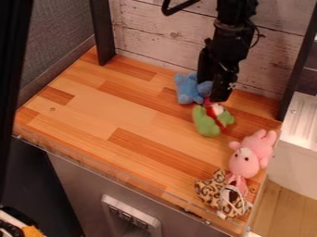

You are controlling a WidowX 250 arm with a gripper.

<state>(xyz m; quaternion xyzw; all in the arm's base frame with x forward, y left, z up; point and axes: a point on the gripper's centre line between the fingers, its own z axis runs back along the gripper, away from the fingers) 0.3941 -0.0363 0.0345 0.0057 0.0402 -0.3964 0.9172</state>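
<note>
A pink plush toy (244, 163) lies against a leopard-print one (210, 190) at the near right corner of the striped wooden counter (93, 113), with a whitish plank wall (155, 34) behind and a grey socket panel (130, 216) below its front edge.

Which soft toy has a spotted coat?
The leopard-print toy, at the near right corner of the table; the blue toy, green toy and pink toy show no such spots.

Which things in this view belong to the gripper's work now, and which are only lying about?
At work:
black two-finger gripper
green plush toy with red strip, nearest below it; contact unclear
blue plush toy, beside the gripper

Lying about:
pink plush toy, front right
leopard-print plush toy, beside the pink one
</note>
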